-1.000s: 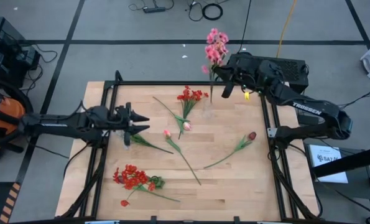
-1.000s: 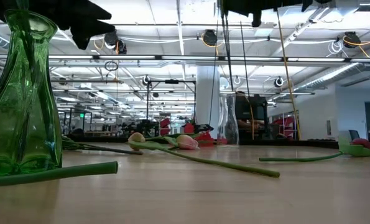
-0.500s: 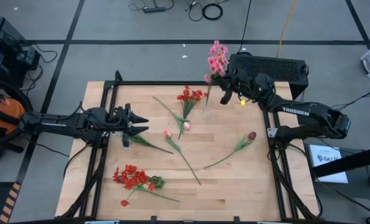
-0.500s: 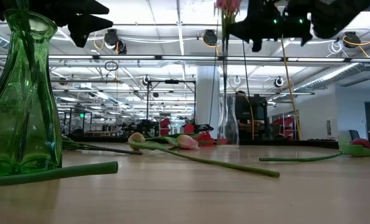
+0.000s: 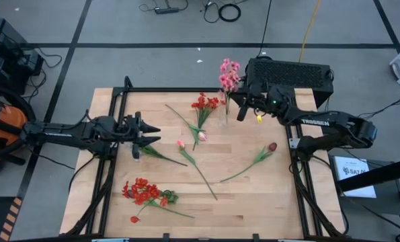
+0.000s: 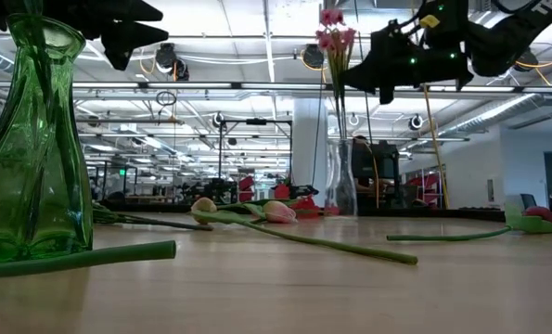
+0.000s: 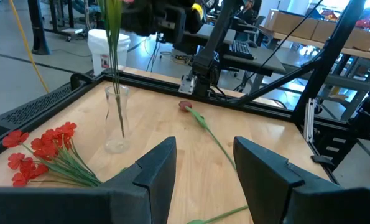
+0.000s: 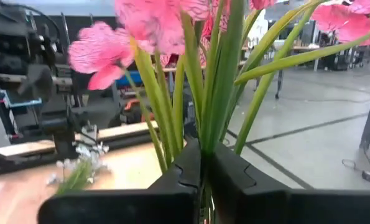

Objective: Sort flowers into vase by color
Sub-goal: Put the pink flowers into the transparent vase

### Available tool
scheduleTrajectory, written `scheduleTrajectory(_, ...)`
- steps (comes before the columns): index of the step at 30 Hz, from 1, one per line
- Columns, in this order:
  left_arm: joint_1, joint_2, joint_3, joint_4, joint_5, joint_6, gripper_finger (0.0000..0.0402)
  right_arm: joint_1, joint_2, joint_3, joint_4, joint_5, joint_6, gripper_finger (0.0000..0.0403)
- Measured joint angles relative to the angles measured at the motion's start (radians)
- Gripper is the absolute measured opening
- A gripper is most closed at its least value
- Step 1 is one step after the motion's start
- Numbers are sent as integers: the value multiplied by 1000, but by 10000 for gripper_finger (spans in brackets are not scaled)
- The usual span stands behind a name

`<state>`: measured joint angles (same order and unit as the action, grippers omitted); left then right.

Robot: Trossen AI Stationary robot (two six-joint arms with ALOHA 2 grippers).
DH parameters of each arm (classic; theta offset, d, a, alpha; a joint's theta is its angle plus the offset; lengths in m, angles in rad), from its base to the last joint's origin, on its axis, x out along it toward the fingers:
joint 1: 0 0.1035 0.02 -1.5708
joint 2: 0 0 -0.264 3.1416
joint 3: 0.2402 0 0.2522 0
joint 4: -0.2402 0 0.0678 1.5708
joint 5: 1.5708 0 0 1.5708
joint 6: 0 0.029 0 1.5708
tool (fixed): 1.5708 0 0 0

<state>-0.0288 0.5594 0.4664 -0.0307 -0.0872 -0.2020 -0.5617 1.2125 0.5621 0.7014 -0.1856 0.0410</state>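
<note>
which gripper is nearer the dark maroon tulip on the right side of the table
Right. The right gripper, shut on the pink flower stem, hangs at the table's far edge near the maroon tulip. The left gripper, jaws open, sits across the table.

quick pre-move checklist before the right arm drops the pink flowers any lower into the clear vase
1. Grip: right pincer shut on the pink flowers at the stalks: ok.
2. Stalks in the clear vase: the left wrist view shows them reaching down inside: ok.
3. Vase upright on the table: ok.
4. Stalk ends touching the vase bottom: cannot tell.
5. Left pincer open, waiting near the table's left edge, apart from the vase: ok.
6. Red blossom cluster lies beside the vase, possibly touching: cannot tell.
</note>
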Motion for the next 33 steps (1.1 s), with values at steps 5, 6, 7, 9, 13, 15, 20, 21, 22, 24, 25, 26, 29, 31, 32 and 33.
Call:
scheduleTrajectory(5,0,0,0,-1,0,0,168,0,35,0,15,5,8,24)
scheduleTrajectory(6,0,0,0,-1,0,0,168,0,37,0,17,7,9,26)
scheduleTrajectory(7,0,0,0,-1,0,0,168,0,39,0,16,8,8,29)
scheduleTrajectory(9,0,0,1,-2,0,-2,168,0,39,0,13,7,7,34)
scheduleTrajectory(13,0,0,1,-2,0,-3,168,0,39,0,11,3,3,49)
scheduleTrajectory(15,0,0,1,-2,0,-3,168,0,39,0,0,2,9,61)
scheduleTrajectory(20,0,0,1,-3,0,-73,168,0,39,41,-106,0,18,98)
scheduleTrajectory(21,0,0,1,-7,0,-95,168,0,39,56,-130,0,18,106)
scheduleTrajectory(22,0,0,1,-12,0,-107,168,0,39,70,-152,0,18,113)
scheduleTrajectory(24,0,0,1,-17,1,-107,168,0,37,98,-193,0,11,127)
scheduleTrajectory(25,0,0,1,-18,1,-107,168,0,33,112,-215,0,1,133)
scheduleTrajectory(26,0,0,1,-20,1,-107,168,0,28,128,-242,0,-15,139)
scheduleTrajectory(29,0,0,1,-38,1,-106,168,0,3,185,-372,8,-70,153)
scheduleTrajectory(31,0,0,1,-44,1,-106,168,0,-18,231,-496,45,-108,161)
scheduleTrajectory(32,0,0,1,-46,1,-106,168,0,-26,257,-555,71,-122,164)
scheduleTrajectory(33,0,0,1,-49,1,-107,168,-1,-34,284,-615,95,-132,167)
